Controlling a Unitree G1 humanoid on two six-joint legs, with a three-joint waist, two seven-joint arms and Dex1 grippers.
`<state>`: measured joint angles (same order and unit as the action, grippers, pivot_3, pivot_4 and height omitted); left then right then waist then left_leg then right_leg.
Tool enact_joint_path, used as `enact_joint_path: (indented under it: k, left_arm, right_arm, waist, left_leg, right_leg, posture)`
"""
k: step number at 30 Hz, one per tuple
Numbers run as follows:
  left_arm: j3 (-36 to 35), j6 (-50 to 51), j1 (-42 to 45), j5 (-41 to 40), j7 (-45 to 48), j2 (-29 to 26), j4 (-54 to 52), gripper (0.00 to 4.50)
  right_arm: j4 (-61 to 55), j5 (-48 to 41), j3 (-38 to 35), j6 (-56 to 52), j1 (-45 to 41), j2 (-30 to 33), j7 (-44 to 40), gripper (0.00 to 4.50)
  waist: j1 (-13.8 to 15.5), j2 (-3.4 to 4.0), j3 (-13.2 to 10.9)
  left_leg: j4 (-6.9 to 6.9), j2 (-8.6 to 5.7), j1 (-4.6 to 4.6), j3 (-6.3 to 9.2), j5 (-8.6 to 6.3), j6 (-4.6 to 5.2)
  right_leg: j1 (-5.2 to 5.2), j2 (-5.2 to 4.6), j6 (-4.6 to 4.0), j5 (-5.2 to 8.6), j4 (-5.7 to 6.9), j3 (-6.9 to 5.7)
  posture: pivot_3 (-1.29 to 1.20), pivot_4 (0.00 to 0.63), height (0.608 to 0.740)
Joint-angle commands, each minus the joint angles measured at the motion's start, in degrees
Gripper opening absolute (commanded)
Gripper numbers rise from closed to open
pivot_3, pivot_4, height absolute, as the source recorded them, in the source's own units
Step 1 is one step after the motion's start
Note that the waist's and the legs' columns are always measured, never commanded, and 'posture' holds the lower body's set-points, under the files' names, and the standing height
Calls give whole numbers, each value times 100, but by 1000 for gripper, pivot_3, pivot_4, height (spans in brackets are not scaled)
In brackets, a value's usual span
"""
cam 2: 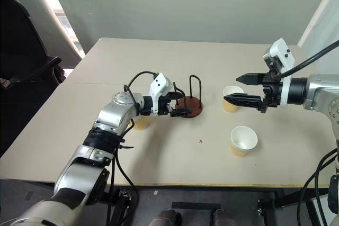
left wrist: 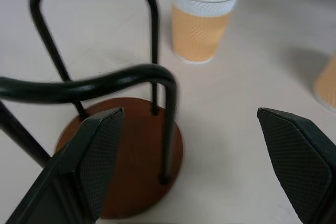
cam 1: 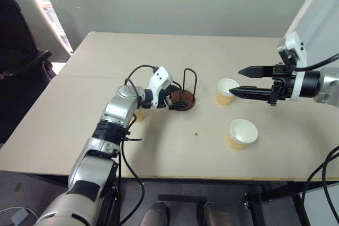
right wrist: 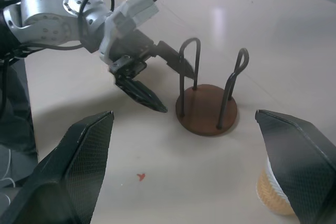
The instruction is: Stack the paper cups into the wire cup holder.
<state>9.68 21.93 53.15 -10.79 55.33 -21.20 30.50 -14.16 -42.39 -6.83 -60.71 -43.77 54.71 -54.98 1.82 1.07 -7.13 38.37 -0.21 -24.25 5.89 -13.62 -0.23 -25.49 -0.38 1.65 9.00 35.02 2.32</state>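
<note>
The left hand [cam 2: 176, 107] has its two black fingers spread wide and holds nothing. It points at the wire cup holder [cam 2: 189, 106], with its fingertips just beside the near wire loop; from the left wrist view one finger is over the brown base and the other is out to the side over the bare desk [cam 2: 159, 152]. I cannot tell whether a finger touches the wire.

The wire cup holder stands upright near the middle of the desk. Its round reddish-brown base is bare and no cup is between the two black loops.

The right hand [cam 2: 237, 88] is also spread wide and empty. It hangs above the desk on the right side and points toward the middle; its lower finger passes in front of a paper cup [cam 2: 231, 98] that stands upright between the holder and the right edge. This cup looks empty, white inside.

A second paper cup [cam 2: 243, 141] stands upright closer to the front edge, on the right, well apart from the holder. It is empty too.

A third paper cup [cam 2: 141, 123] is mostly hidden under the left forearm, to the left of the holder; only a part of its tan wall shows, so I cannot tell what is in it
</note>
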Motion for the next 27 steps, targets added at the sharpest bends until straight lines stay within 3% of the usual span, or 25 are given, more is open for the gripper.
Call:
enact_joint_path:
  k: [1,4,7,12,17,22,27]
  left_arm:
    - [-128,-309,282,96,-225,193,246,4384]
    - [-177,-419,400,101,-337,398,473,4384]
    - [-184,-438,404,70,-268,500,465,3750]
    - [-145,-443,283,22,73,405,135,1893]
    - [-67,-173,-32,-214,1028,-114,-703,65]
    - [-16,142,-376,-634,1955,-648,-1623,24]
    - [110,141,-513,-734,2352,-785,-1957,24]
  right_arm:
    - [-180,-105,-293,17,-20,122,65,4485]
    - [-179,-104,-295,17,-6,152,70,4485]
    - [-190,-113,-299,13,7,165,86,4500]
    - [-195,-84,-298,37,74,224,69,4500]
    - [-488,-299,-460,39,345,513,-251,4500]
    - [-956,-668,-740,-3,870,1060,-753,4500]
    - [-1144,-1027,-746,-141,804,1205,-758,4500]
  waist:
    - [1,0,0]
    - [1,0,0]
    - [2,0,0]
    - [0,0,0]
    - [-4,0,0]
    - [8,1,0]
    - [9,1,1]
  left_leg:
    - [2,0,0,-1,0,0]
    - [6,-1,-1,-6,0,0]
    - [9,-2,0,-13,0,0]
    - [19,-6,0,-28,1,3]
    - [39,-12,0,-56,-4,18]
    - [55,-16,-9,-60,-25,30]
    - [78,-18,-12,-67,-44,49]
  right_leg:
    - [0,0,2,-1,-1,1]
    - [1,0,9,-3,-2,6]
    - [1,1,14,-4,-3,14]
    - [1,6,34,-5,-2,45]
    - [1,8,57,-1,-8,83]
    - [0,8,70,18,-8,93]
    - [5,3,72,23,-8,97]
  posture:
    - [0,150,740]
    - [0,150,740]
    - [0,150,740]
    - [0,150,740]
    - [0,150,740]
    - [0,150,740]
    - [0,150,740]
